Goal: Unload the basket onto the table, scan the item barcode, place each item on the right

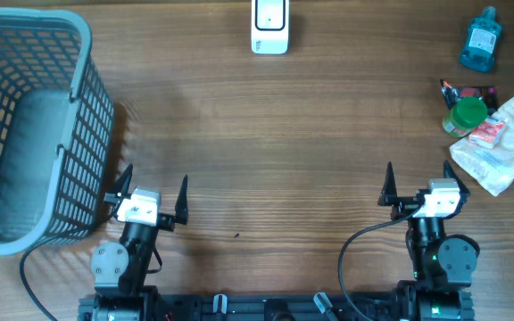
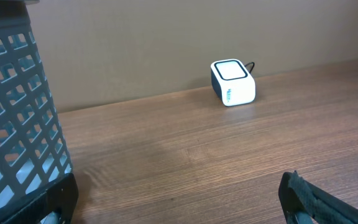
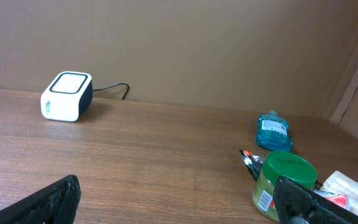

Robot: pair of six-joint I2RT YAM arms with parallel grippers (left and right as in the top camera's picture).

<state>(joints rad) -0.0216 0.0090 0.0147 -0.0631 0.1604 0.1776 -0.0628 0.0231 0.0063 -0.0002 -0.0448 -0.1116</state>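
Observation:
The white scanner box [image 1: 269,25] stands at the far middle of the table, also in the left wrist view [image 2: 232,82] and the right wrist view [image 3: 67,96]. Items lie in a group at the far right: a blue bottle [image 1: 481,39] [image 3: 273,132], a green-lidded jar [image 1: 468,115] [image 3: 283,177] with a barcode label facing my right wrist, a black packet [image 1: 468,90] and a clear bag [image 1: 500,143]. My left gripper [image 1: 153,185] [image 2: 176,199] and right gripper [image 1: 419,181] [image 3: 176,202] both stand open and empty near the front edge. The jar sits just beyond the right gripper's right finger.
A grey plastic basket [image 1: 25,125] [image 2: 11,112] fills the left side, close beside the left gripper's left finger. A black cable runs from the scanner toward the back wall. Another cable loops from the right gripper's wrist, beside the arm.

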